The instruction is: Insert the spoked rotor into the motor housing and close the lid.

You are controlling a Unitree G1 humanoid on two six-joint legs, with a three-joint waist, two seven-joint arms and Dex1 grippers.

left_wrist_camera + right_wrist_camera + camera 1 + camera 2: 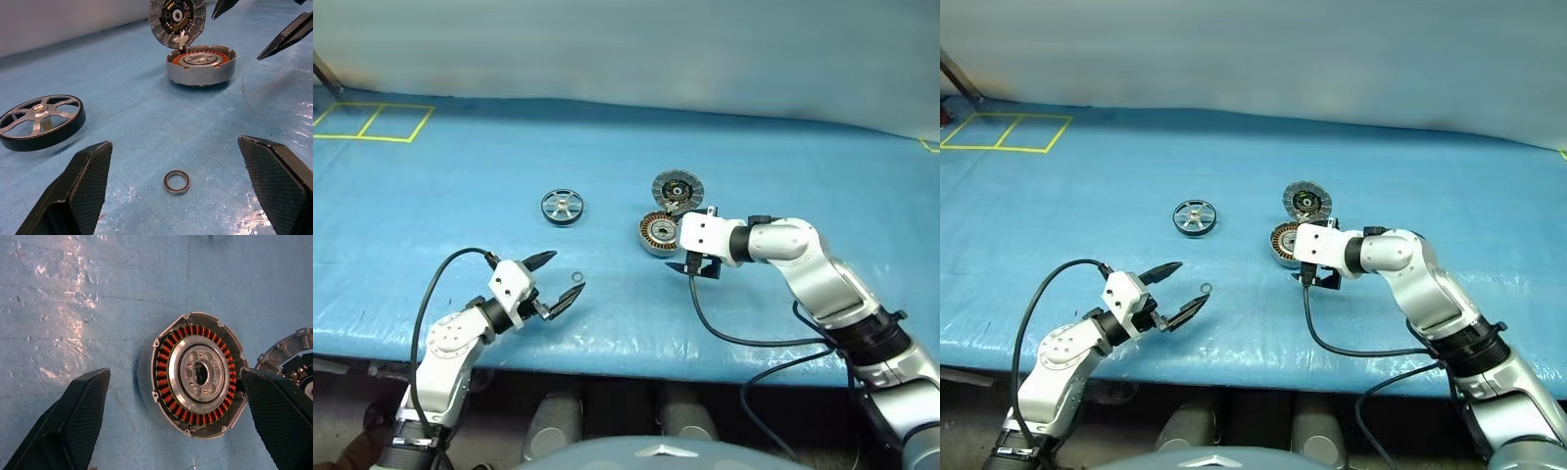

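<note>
Motor housing [195, 374]: shallow round silver metal cup, open, sitting on the blue plastic-covered desk [460, 186]. Inside, a ring of copper-orange windings surrounds a silver central hub with small holes and a bore in the middle.

Lid [677, 187]: round silver-grey disc joined to the housing's far edge, standing up and tilted back, its dark inner face with radial pattern turned toward the camera.

Spoked rotor [562, 207]: dark ring with silver spokes meeting at a hub, lying flat on the desk, well apart to the left of the housing.

Small metal ring [177, 181]: lies flat on the desk just in front of the left hand [551, 283].

Left hand: black fingers spread wide, holding nothing, low over the desk near its front edge.

Right hand [697, 265]: fingers spread wide, empty, just beside the near side of the housing, pointing down at it.
</note>
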